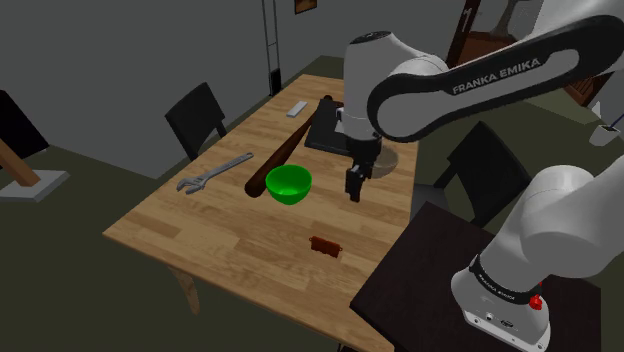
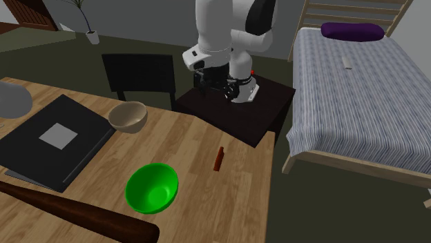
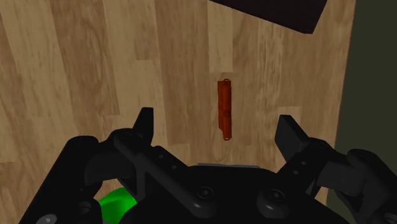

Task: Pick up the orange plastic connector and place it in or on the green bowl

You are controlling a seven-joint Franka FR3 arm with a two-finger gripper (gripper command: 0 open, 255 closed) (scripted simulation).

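Currently noted: the gripper (image 1: 354, 190) hung above the wooden table (image 1: 200, 230) with its two black fingers set wide apart and nothing between them in contact. In the wrist view the gripper (image 3: 216, 122) looked straight down on the boards. The reddish-orange connector (image 3: 224, 108) lay flat on the wood in the gap between the fingers, lower than them and touched by neither.

In the shoulder view the connector (image 1: 325, 245) rested alone near the table edge closest to the dark stand (image 1: 420, 260), well apart from the green bowl (image 1: 288, 182). The bowl stood upright just to the left of the gripper in that view, its rim close to the thick end of a dark brown bat (image 1: 285, 150). A grey wrench (image 1: 213, 172) lay further left.

In the second exterior view the connector (image 2: 219, 159) lay to the right of the green bowl (image 2: 152, 188), with bare wood between them. A beige bowl (image 2: 128, 116) stood beside a flat black book (image 2: 52, 138), and a bed (image 2: 359, 90) stood on the right.
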